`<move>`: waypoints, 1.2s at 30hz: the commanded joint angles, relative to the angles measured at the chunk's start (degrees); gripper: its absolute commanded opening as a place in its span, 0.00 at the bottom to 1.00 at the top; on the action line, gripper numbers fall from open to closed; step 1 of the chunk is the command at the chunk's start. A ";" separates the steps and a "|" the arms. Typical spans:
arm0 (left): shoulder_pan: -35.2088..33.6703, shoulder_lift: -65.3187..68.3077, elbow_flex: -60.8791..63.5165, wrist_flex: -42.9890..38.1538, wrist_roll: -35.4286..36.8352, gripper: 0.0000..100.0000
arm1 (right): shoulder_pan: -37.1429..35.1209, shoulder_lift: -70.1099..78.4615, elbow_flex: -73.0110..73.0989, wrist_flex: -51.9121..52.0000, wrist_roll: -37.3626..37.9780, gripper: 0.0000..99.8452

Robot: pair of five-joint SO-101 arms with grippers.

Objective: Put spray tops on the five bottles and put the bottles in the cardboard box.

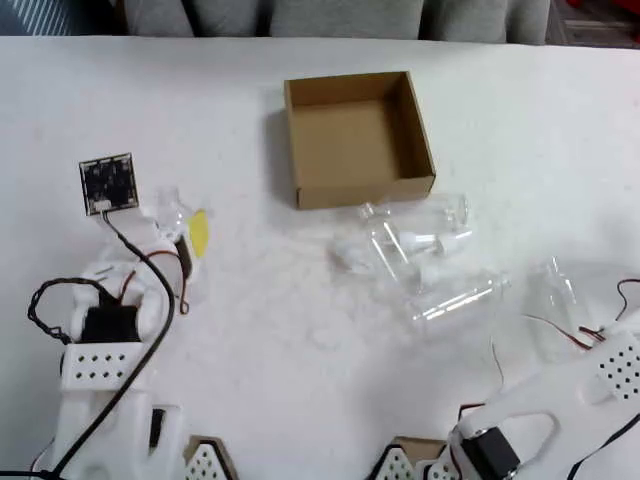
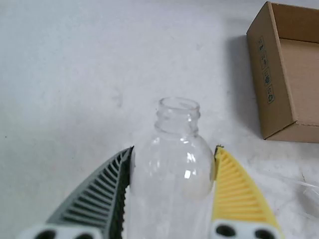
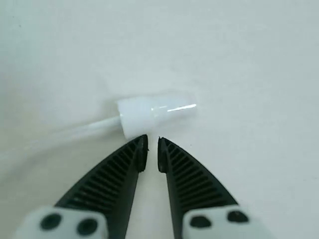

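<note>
While the left gripper point(image 2: 174, 149) is clamping its grey and yellow fingers on either side of a clear bottle point(image 2: 172, 164), the bottle's threaded neck is standing open with no spray top on it. Seen from the high view, this gripper and its bottle are sitting toward 9 o'clock on the white table point(image 1: 290, 370), well apart from the cardboard box point(image 1: 360, 135). The box is resting open-topped toward 12 o'clock, with the held bottle lying at about 8 o'clock from it.

Loose bottles point(image 1: 455, 300) are lying on their sides in a cluster near the box, at roughly 5 o'clock from it, with small white pieces mixed in among them.

The right arm point(image 1: 610, 365) is sitting toward 4 o'clock on the table. The right gripper point(image 3: 151, 149) is holding its two black fingers nearly together, with only a thin slit showing between the tips and nothing gripped. A white spray top point(image 3: 149, 114) is lying on the table just ahead of those tips, close to them. Whether it is touching them cannot be told. Its thin clear tube is trailing away sideways across the surface.
</note>
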 commanded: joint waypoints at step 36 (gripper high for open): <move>0.84 -1.71 -0.09 -1.58 -0.53 0.06 | -2.42 -2.15 -3.34 -5.76 -45.80 0.13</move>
